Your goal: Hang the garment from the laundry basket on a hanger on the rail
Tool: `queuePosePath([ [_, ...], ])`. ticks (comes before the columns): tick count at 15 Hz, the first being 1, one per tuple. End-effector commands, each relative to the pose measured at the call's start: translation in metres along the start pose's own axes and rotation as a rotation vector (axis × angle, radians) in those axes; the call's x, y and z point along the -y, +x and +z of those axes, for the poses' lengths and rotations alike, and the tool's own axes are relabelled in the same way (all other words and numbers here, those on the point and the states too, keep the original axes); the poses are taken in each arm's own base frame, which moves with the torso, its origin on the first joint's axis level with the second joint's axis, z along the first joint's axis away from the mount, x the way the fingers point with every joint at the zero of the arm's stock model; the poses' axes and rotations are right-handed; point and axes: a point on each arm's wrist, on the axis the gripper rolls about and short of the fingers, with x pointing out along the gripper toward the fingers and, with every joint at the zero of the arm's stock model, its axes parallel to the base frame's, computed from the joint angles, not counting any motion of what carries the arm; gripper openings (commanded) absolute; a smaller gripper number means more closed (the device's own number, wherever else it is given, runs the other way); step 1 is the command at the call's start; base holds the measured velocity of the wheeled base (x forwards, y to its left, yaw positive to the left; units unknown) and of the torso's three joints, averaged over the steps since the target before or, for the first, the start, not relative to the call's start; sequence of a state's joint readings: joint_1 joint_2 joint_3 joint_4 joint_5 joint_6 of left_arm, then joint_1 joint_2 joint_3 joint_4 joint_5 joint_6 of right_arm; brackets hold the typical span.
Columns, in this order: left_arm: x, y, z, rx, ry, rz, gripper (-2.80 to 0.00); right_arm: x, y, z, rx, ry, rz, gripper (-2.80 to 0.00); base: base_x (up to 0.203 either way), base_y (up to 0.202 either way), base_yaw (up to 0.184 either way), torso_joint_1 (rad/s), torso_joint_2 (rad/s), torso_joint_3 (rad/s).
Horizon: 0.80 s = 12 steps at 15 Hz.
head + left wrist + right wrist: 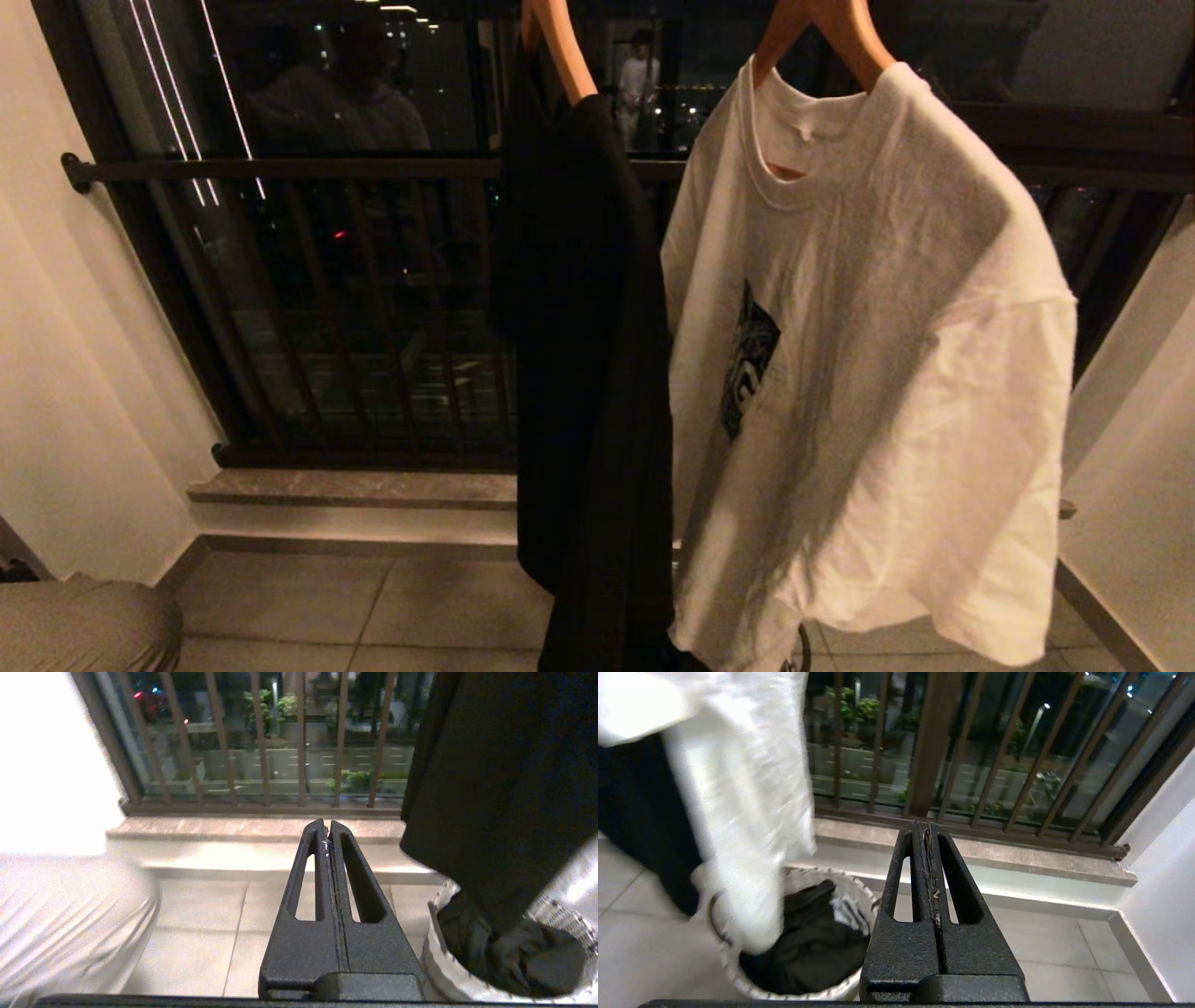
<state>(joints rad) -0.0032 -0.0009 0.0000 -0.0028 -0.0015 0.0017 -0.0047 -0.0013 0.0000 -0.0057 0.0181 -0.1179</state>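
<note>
Filling the back of the scene, the dark barred window railing (308, 308) spans the alcove above a stone sill (355, 487) and a tiled floor (373, 607). Two garments hang in front on wooden hangers: a white T-shirt (868, 373) with a dark chest print on the right, and a black garment (588, 373) just beside it on the left. The rail is above the head view. A grey cloth-covered shape (84, 621) sits low left. The laundry basket (859, 896) stands on the floor below the hanging clothes, holding a crumpled dark garment (808, 947). Left hand (328, 833): fingers pressed together, holding nothing, beside the basket. Right hand (924, 830): fingers pressed together, empty, near the basket.
</note>
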Motion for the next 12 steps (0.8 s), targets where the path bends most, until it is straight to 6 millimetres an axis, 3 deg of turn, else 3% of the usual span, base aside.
queuePosePath([
  [1, 0.0000, 0.0002, -0.0004, -0.002, 0.000, 0.000, -2.80, 0.0000, 0.0000, 0.0000, 0.001, -0.003, 0.000, -2.80, -0.193, 0.000, -0.001, 0.002, 0.00, 0.002],
  [5, 0.0000, 0.0002, -0.0002, -0.001, 0.003, 0.000, -2.80, 0.0000, 0.0000, 0.0002, 0.002, -0.006, 0.000, -2.80, -0.181, 0.000, 0.003, -0.002, 0.00, 0.002],
  [12, 0.0000, 0.0002, -0.0002, -0.001, 0.003, 0.000, -2.80, 0.0000, -0.0001, 0.0003, 0.002, -0.003, 0.002, -2.80, 0.000, 0.000, 0.000, 0.000, 0.00, 0.000],
])
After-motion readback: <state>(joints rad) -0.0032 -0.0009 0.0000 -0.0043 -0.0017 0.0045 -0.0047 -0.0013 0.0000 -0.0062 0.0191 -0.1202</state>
